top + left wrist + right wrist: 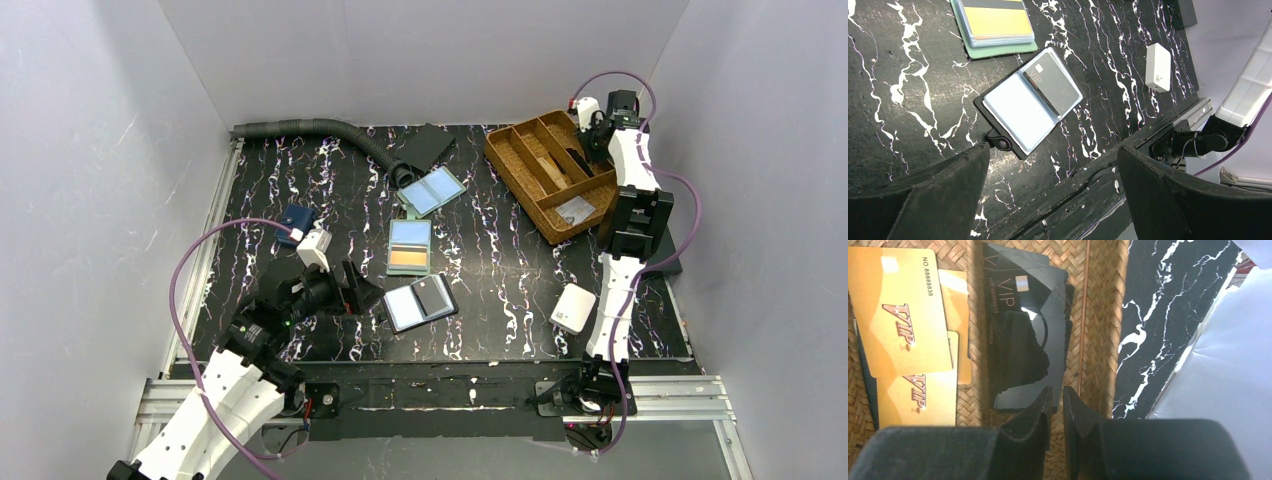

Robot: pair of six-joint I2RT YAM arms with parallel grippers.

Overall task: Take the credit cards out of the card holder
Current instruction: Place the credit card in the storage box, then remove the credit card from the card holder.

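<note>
The card holder (409,247) is lying open near the middle of the top view on the black marbled table (480,330). It is showing an empty, bluish clear sleeve in its upper half and an orange card (408,260) in its lower pocket. The left gripper (360,291) is hovering at the lower left of centre, released, with its fingers (923,200) standing wide apart and nothing between them. In its wrist view a black bifold (1018,112) with a dark VIP card (1050,82) is lying just above the fingers. The right gripper (1058,410) is hanging over the wicker tray (512,182) in the upper right of the top view. Its jaws are standing only a little apart and are grasping nothing. Under it, black VIP cards (1023,305) are lying in one compartment, and gold cards (898,315) are lying in the compartment to the left. A white box (573,308) is resting at the lower right.
</note>
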